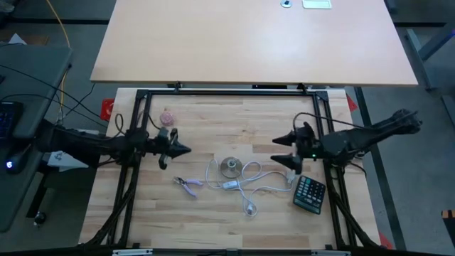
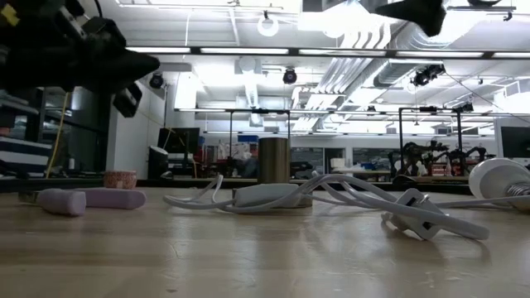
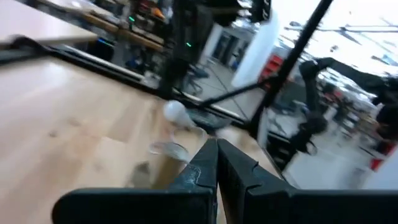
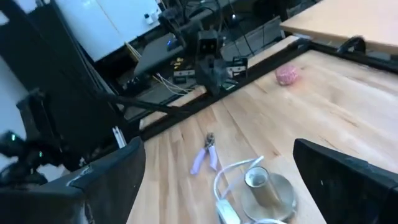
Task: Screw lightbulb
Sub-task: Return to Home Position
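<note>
The lightbulb [image 2: 495, 179] lies on its side on the wooden table, to the right of the socket, its white globe also showing in the left wrist view [image 3: 175, 112]. The round grey socket [image 1: 229, 167] stands at the table's middle with its white cord [image 1: 250, 186] looped around it. My left gripper [image 1: 183, 149] hangs shut and level, left of the socket, holding nothing. My right gripper [image 1: 281, 150] hangs wide open to the right of the socket, above the table, nothing between its fingers [image 4: 118, 174].
Pliers with pink handles [image 1: 189, 185] lie left of the socket near the front. A small pink ball [image 1: 168, 117] sits at the far left. A dark calculator [image 1: 310, 193] lies at the front right. A black frame [image 1: 234, 91] borders the table.
</note>
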Robot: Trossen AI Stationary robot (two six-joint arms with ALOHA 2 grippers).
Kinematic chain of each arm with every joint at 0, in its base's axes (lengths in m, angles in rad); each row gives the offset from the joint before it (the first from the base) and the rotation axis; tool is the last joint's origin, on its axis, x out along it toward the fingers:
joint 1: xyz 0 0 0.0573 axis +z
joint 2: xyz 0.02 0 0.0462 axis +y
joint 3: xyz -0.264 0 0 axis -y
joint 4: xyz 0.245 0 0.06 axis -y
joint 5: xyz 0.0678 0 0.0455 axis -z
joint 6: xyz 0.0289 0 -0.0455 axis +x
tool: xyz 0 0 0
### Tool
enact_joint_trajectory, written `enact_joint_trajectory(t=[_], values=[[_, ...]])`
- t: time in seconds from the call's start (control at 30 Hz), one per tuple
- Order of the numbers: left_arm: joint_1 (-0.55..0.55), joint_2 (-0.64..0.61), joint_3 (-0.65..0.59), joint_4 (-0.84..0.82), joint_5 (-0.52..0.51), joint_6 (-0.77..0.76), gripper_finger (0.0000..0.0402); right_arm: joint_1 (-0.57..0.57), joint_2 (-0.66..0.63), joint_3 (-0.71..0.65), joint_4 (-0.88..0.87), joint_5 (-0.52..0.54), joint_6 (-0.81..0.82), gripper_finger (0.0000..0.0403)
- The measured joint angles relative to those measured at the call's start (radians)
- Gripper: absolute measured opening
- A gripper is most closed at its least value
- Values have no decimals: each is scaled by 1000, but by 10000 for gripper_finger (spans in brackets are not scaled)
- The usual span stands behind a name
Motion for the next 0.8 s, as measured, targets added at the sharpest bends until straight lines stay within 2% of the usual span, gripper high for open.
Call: enact_joint_trajectory(t=[0.13,0.23,0.3,0.4,0.5,0.57,0.67,0.8], values=[[88,-15,3,-18,27,-4,0,49,-81,-1,-121,39,-20,396],[109,-12,21,-28,31,21,0,79,-136,-61,-80,38,-54,396],[113,-13,37,-67,30,74,0,86,-166,-154,76,32,-104,396],[113,-11,78,-135,5,141,0,56,-201,-354,420,-25,-164,396],[113,-11,111,-152,-32,172,0,-17,-211,-521,750,-83,-244,396],[110,-10,114,-148,-26,131,0,-84,-212,-591,868,-123,-305,396],[96,-10,115,-142,34,-30,0,-193,-211,-650,868,-196,-355,396],[85,-9,115,-148,37,-131,0,-284,-210,-688,725,-187,-400,396]])
